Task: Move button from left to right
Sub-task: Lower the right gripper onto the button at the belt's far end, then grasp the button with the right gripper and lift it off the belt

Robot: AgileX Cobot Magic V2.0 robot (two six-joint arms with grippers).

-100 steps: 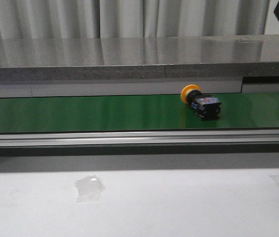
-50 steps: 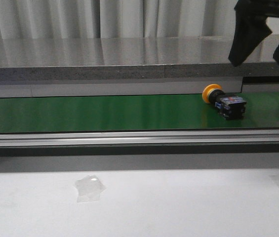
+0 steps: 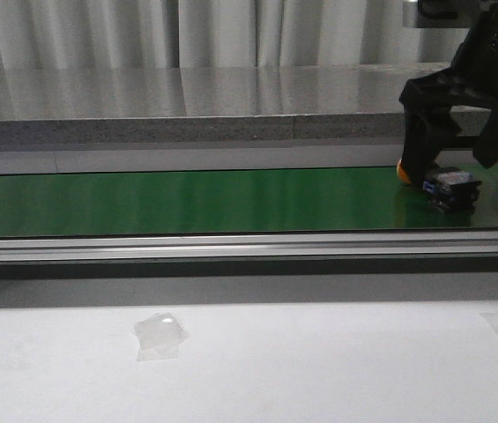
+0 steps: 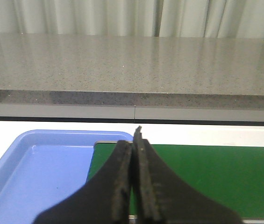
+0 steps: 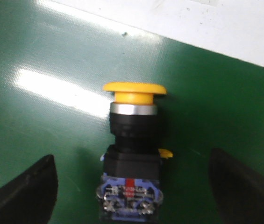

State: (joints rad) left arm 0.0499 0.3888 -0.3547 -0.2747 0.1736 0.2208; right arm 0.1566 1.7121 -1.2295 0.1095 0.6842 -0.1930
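The button (image 3: 451, 188) lies on its side on the green belt (image 3: 187, 201) at the far right, its yellow-orange cap pointing left and its black body with red and blue marks toward the right. My right gripper (image 3: 451, 166) hangs over it, open, one finger on each side. In the right wrist view the button (image 5: 132, 154) lies between the spread fingers (image 5: 38, 186) of my right gripper (image 5: 132, 157), with a gap on both sides. My left gripper (image 4: 135, 140) is shut and empty over the belt's left end; it is out of the front view.
A blue tray (image 4: 38, 163) sits beside the belt's (image 4: 206, 177) left end. A grey stone ledge (image 3: 196, 115) runs behind the belt, a metal rail (image 3: 231, 247) in front. A scrap of clear tape (image 3: 160, 335) lies on the white table.
The button has travelled right along the belt. My right gripper has come down from the upper right and now straddles it, open.
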